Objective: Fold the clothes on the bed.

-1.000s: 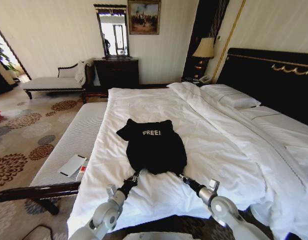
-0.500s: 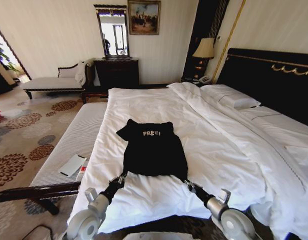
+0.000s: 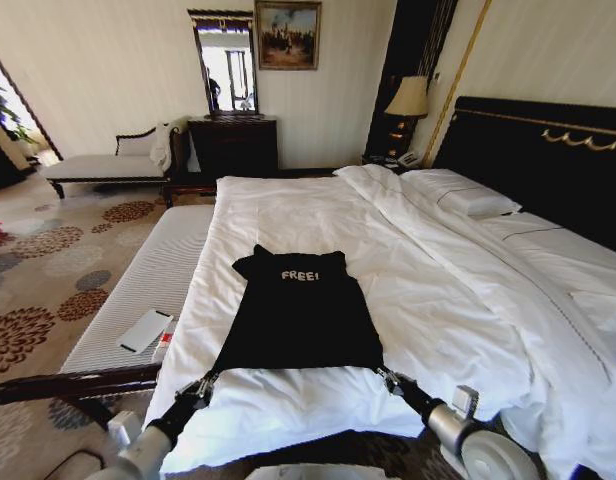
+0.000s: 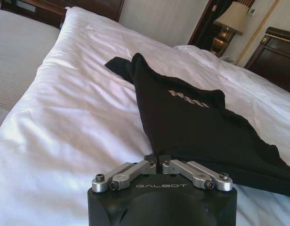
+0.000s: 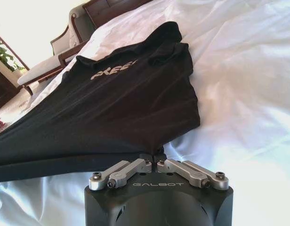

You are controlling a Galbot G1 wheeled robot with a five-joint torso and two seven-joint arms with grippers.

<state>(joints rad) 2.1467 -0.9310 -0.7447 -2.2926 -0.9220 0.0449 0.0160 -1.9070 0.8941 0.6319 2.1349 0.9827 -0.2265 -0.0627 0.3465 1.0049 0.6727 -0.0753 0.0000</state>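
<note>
The clothes, a black T-shirt (image 3: 300, 320) with white "FREE!" lettering, lie spread flat on the bed's white duvet (image 3: 288, 215), hem toward me. My left gripper (image 3: 205, 384) is shut on the hem's left corner, and my right gripper (image 3: 388, 377) is shut on the hem's right corner. The hem is stretched taut between them. In the left wrist view the left gripper (image 4: 157, 161) pinches black fabric of the T-shirt (image 4: 197, 120). The right wrist view has the right gripper (image 5: 155, 157) clamped on the T-shirt (image 5: 121, 108) the same way. Both sleeves lie at the far end.
A striped bench (image 3: 148, 290) runs along the bed's left side with a white card (image 3: 145, 330) on it. Pillows (image 3: 468, 195) and the dark headboard (image 3: 548, 160) are at the right. A chaise (image 3: 103, 165), dresser (image 3: 233, 145) and lamp (image 3: 408, 100) stand by the far wall.
Both grippers have drawn back toward me and apart, pulling the hem outward. The bunched T-shirt has stretched out flat and wide across the duvet.
</note>
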